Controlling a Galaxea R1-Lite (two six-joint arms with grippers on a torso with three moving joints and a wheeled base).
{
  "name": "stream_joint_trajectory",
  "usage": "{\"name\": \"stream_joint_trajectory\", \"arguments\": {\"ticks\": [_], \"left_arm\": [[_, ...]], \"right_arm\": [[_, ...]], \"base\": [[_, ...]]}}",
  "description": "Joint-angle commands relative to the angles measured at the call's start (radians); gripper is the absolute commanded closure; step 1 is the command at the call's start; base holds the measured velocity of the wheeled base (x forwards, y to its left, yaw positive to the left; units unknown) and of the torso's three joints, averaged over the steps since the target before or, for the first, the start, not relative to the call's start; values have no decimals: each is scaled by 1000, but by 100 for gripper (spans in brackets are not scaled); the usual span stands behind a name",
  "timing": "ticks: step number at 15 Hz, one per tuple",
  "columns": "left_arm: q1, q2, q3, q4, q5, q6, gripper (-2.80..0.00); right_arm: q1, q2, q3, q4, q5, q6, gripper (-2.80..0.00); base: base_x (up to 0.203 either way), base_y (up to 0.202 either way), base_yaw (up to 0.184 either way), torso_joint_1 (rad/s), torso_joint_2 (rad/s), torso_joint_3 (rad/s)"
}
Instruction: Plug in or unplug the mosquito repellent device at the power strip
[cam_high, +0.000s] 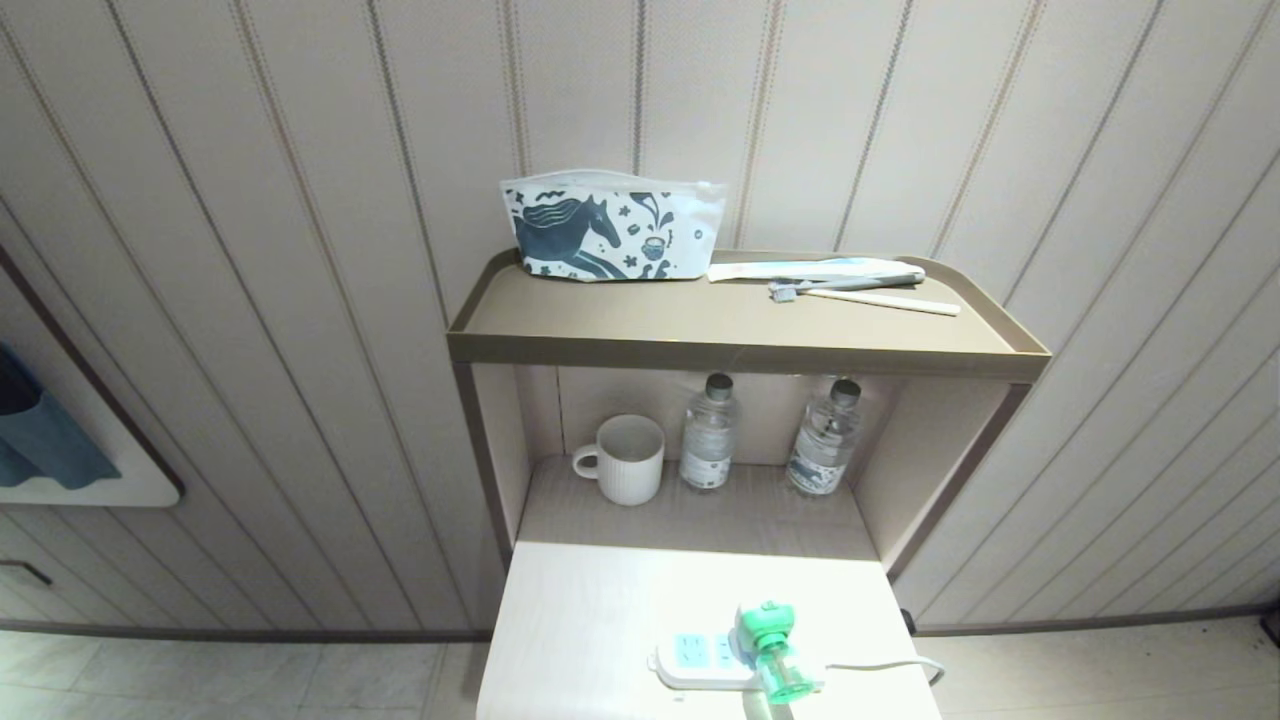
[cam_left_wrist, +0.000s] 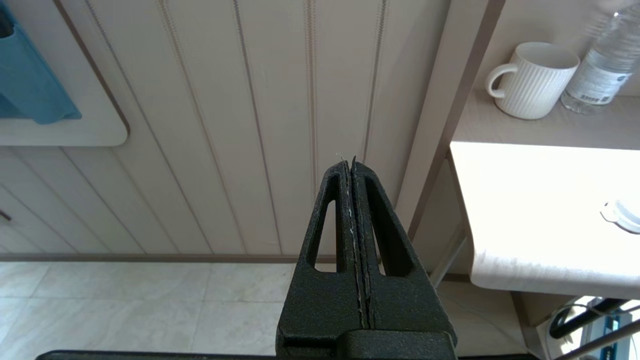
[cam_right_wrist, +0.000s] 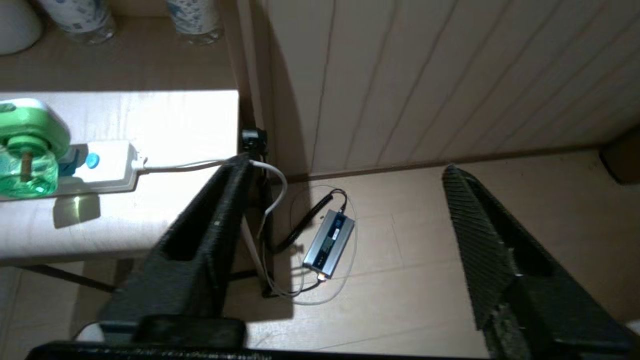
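Observation:
The mosquito repellent device (cam_high: 768, 648), with a green and white head and a clear green bottle, sits on the right part of the white power strip (cam_high: 698, 662), seemingly plugged in, at the near edge of the pale table (cam_high: 600, 610). In the right wrist view, the device (cam_right_wrist: 27, 150) and the strip (cam_right_wrist: 107, 165) lie off to one side. My right gripper (cam_right_wrist: 345, 167) hangs open and empty beyond the table's right edge, over the floor. My left gripper (cam_left_wrist: 350, 161) is shut on nothing, left of the table, facing the wall. Neither arm shows in the head view.
A white mug (cam_high: 625, 458) and two water bottles (cam_high: 708, 435) (cam_high: 825, 440) stand in the niche behind the table. A horse-print pouch (cam_high: 610, 225) and toothbrushes (cam_high: 860, 290) lie on the top shelf. The strip's cord (cam_right_wrist: 270, 175) drops to a grey adapter (cam_right_wrist: 329, 242) on the floor.

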Motion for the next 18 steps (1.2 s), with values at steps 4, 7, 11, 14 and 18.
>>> {"name": "stream_joint_trajectory", "arguments": {"ticks": [4, 7, 11, 14, 18], "left_arm": [[0, 0, 0, 1, 0, 0, 0], [1, 0, 0, 1, 0, 0, 0], [1, 0, 0, 1, 0, 0, 0], [1, 0, 0, 1, 0, 0, 0], [0, 0, 0, 1, 0, 0, 0]], "right_arm": [[0, -3, 126, -133, 205, -76, 0], [0, -3, 194, -236, 301, -84, 0], [34, -5, 201, -245, 330, -98, 0], [72, -5, 201, -245, 332, -111, 0], [89, -6, 201, -235, 322, -148, 0]], "base": [[0, 0, 0, 0, 0, 0], [0, 0, 0, 0, 0, 0], [0, 0, 0, 0, 0, 0], [0, 0, 0, 0, 0, 0], [0, 0, 0, 0, 0, 0]]}}
